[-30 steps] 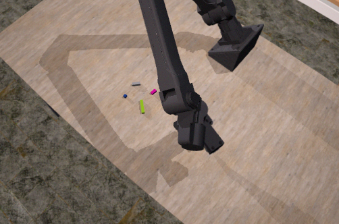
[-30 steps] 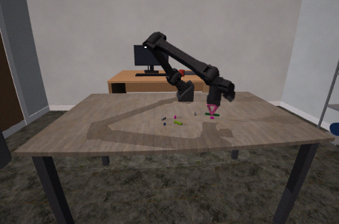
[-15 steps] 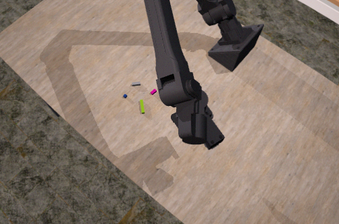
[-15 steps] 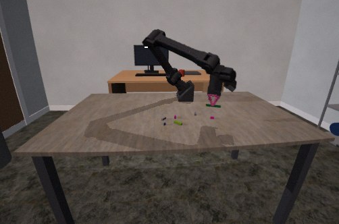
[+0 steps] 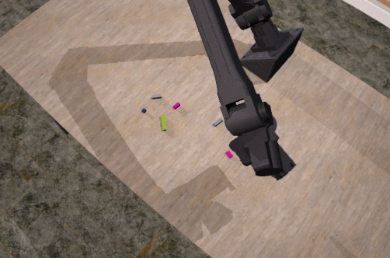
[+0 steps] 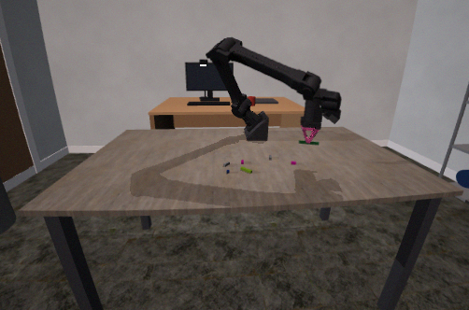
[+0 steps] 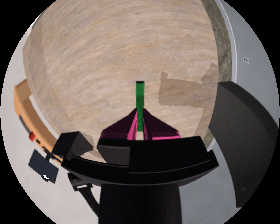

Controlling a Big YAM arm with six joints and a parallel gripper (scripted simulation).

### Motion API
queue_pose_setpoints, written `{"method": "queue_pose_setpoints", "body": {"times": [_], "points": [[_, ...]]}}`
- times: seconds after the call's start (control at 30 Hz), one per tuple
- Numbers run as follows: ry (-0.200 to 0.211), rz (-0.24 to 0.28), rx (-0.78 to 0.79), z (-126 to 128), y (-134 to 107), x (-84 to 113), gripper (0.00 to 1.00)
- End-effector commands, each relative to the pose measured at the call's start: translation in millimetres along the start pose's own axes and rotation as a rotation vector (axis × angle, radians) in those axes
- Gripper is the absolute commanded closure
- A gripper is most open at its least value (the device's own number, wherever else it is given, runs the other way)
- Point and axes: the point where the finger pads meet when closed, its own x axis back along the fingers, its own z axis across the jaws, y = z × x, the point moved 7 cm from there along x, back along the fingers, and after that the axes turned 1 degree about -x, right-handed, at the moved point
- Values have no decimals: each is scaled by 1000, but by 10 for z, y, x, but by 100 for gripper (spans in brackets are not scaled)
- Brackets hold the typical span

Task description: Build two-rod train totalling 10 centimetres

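My gripper [image 6: 308,141] [image 7: 139,111], with pink fingers, is shut on the green rod [image 6: 316,143] [image 7: 140,94] and holds it level above the table. In the top view the arm hides nearly all of both. A magenta rod [image 5: 229,154] [image 6: 293,162] lies on the table near the gripper in the top view. A second magenta rod [image 5: 176,105] [image 6: 242,162] lies farther left, near the lime rod [image 5: 163,123] [image 6: 246,170]. One grey rod [image 5: 217,122] [image 6: 270,157] lies beside the arm in the top view.
Another grey rod [image 5: 156,96] [image 6: 226,164] and a small blue rod [image 5: 144,110] [image 6: 227,172] lie on the left side of the group. The arm's base [image 5: 272,54] [image 6: 257,130] stands at the table's back edge. The arm's shadow falls across the table.
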Motion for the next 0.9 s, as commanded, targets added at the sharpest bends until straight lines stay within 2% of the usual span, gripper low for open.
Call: {"method": "queue_pose_setpoints", "body": {"times": [0.0,0.17,0.23,0.4,0.43,0.53,0.87], "points": [[-9,-44,-95,-299,3,147,96],[-13,-50,-101,-318,-16,181,96],[-31,-45,-63,-182,102,219,96],[-31,-47,-61,-185,111,203,96],[-6,-37,-81,-257,37,63,96],[9,-7,-42,-111,-11,-110,96],[10,-5,-41,-98,-16,-468,96]]}}
